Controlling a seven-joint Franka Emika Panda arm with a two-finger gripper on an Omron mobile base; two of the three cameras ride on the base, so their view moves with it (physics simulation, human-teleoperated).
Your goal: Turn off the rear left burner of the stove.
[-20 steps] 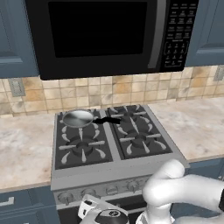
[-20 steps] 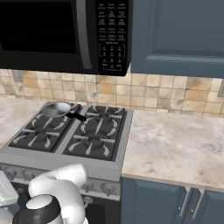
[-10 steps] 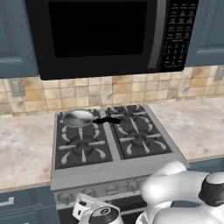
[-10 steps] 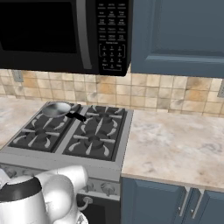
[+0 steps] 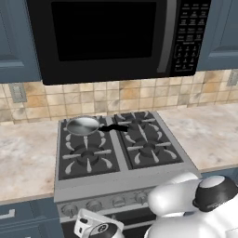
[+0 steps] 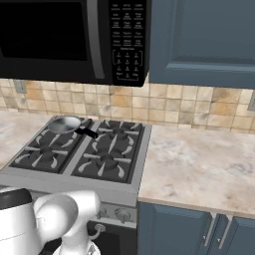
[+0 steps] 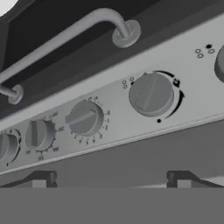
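The jaws stood wide at six o'clock in the hand view; lookalike knobs (image 7: pixel 151 94) risked a wrong turn. The rear left burner (image 5: pixel 85 141) lay at ten o'clock on the stove (image 5: pixel 122 182), partly beneath the frying pan (image 5: pixel 83 126).

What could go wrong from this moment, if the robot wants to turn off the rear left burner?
The tool is open before a row of similar knobs, so it might turn the wrong one. The round knob lies off to one side of the fingertips, so closing now would probably miss it. The pan sits over the rear left burner, so a hard bump to the stove could perhaps shift it.
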